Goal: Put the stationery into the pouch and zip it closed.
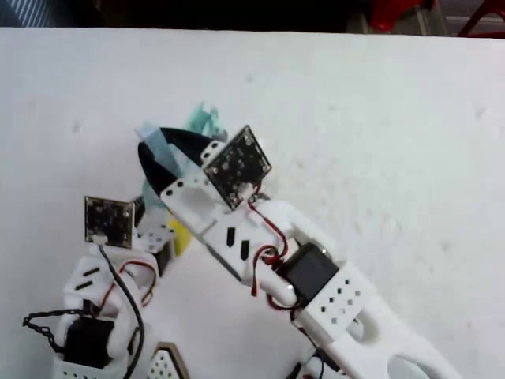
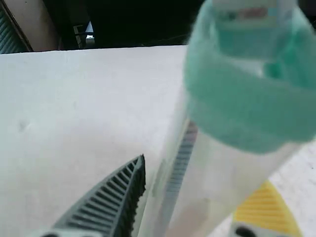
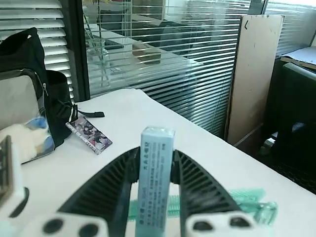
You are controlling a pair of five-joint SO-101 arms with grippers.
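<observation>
- Claw of the right arm, the right gripper, clenched on a pale blue rectangular stationery stick, upright between two black ribbed fingers.
- Just past that stick and lower, on the table: teal ribbed trim of the clear plastic pouch.
- Left gripper close against the same pouch, hard by its see-through wall and zip strip; released or clenched, cannot tell.
- Broad teal band across the pouch's upper part in the left wrist view.
- Yellow ridged finger of the left gripper just beside the pouch.
- From above: pouch left of the table's middle, partly hidden under the right arm's wrist, both arms meeting there.
- White table beneath it all.
- Farther back in the right wrist view: small printed card tag flat on the tabletop, then a black bag with a see-through front pocket.
- Farthest: slatted window blinds behind glass.
</observation>
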